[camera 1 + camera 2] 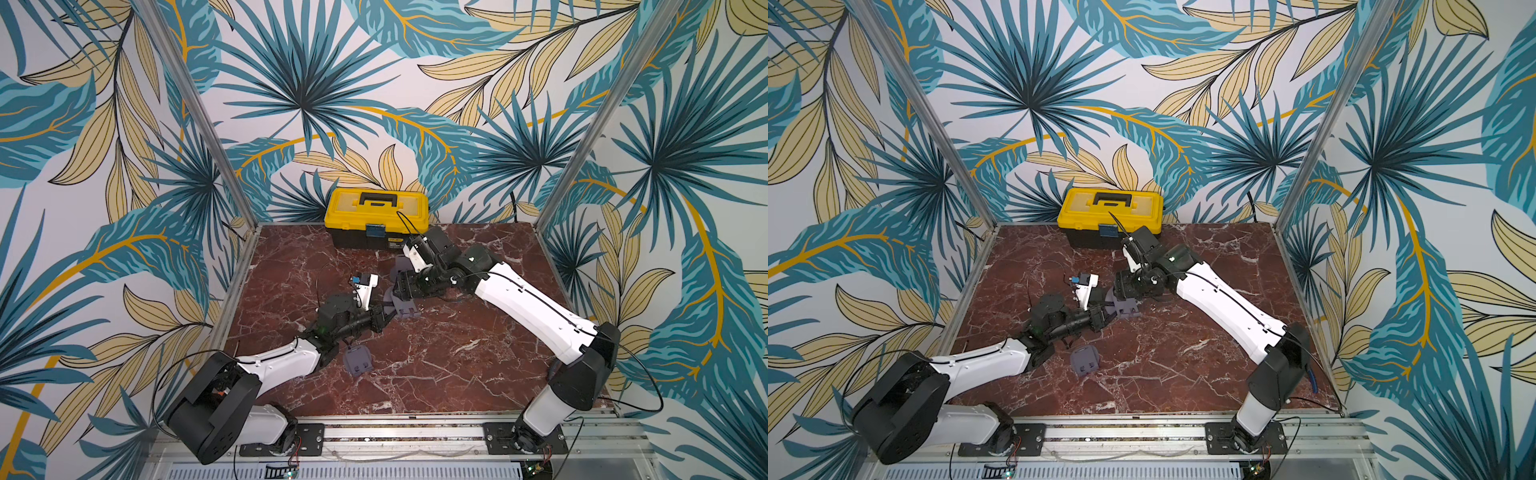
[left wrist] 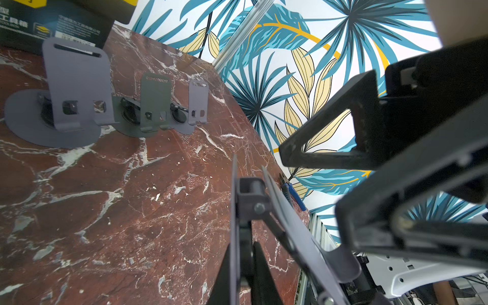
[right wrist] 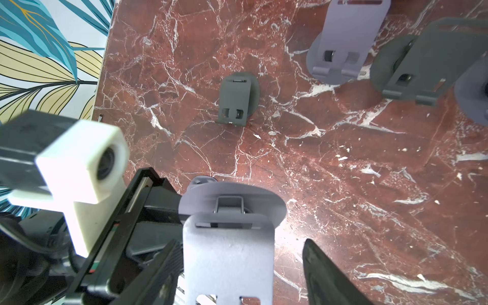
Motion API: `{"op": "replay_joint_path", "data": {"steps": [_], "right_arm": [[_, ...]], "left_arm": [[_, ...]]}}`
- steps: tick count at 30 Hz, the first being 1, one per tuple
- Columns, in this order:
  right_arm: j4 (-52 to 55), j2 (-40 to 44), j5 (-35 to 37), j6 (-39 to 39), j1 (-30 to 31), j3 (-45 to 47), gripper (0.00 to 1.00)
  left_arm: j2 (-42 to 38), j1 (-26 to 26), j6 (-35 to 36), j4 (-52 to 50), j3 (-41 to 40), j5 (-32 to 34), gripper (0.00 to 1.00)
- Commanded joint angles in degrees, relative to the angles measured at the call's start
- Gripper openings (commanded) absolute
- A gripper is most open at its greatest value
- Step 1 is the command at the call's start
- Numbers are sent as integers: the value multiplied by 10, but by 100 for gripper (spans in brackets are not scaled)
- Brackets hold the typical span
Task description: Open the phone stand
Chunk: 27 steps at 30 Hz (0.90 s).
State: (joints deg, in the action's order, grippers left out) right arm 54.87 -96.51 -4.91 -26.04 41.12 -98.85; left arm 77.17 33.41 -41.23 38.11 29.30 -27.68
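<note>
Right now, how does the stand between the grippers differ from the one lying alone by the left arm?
The held stand is partly unfolded, plate raised off its round base; the lone stand looks folded flat. The left gripper clamps the held stand and the right gripper straddles its plate with open jaws; the lone stand lies untouched on the table. Both share one grey design.

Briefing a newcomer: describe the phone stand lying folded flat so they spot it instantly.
From the yellow toolbox at the back, come forward across the marble table. Beside the left arm's white forearm lies the folded phone stand, flat and alone; the other stands are unfolded.
</note>
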Motion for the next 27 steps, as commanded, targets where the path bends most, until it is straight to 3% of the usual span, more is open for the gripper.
{"op": "replay_joint_path", "data": {"steps": [1,27], "right_arm": [[28,-25,11,9,-1,-13,71],[45,-69,-8,12,12,-54,74]], "left_arm": [[0,1,-1,25,15,-2,0],[3,1,1,24,17,-6,0]]}}
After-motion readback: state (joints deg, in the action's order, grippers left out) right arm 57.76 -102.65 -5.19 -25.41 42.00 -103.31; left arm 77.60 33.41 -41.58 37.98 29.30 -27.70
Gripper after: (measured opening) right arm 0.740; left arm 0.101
